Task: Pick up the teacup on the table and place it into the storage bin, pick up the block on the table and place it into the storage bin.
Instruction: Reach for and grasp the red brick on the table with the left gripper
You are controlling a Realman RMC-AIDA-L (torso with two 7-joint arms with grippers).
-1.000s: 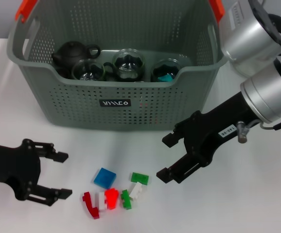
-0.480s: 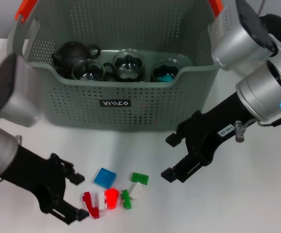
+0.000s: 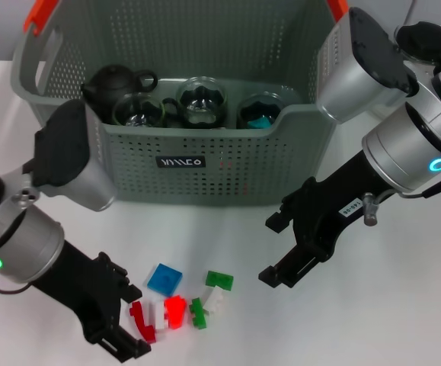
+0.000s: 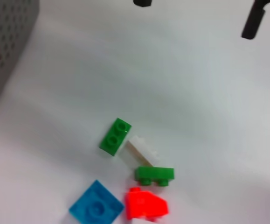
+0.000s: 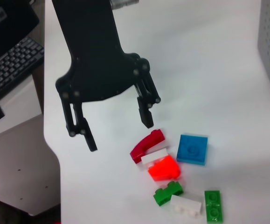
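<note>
**Blocks in front of the bin, both grippers spread**

Storage bin [image 3: 205,164] at the back of the white table [image 3: 403,305], grey-green and perforated, orange-red handle pieces at the top corners, black label on the front wall. Inside, along that front wall: dark teapot [image 3: 113,84] towards the robot's left, then three glass teacups [image 3: 202,101] in a row, the rightmost with something blue-green in it.

Cluster of small blocks [image 3: 176,305] on the table well in front of the bin: blue flat square [image 3: 164,279] nearest the bin, green plate [image 3: 219,280] beside it, then a curved dark-red piece [image 3: 141,320], bright red piece [image 3: 175,310], white brick and another green brick, these touching or nearly touching.

Left gripper [image 3: 123,316] low over the table just left of the cluster, fingers wide apart, holding nothing; one fingertip [image 5: 146,120] just beside the curved dark-red piece.

Right gripper [image 3: 275,248] between the bin and the cluster's right side, also wide and empty, clear of the blocks.
</note>
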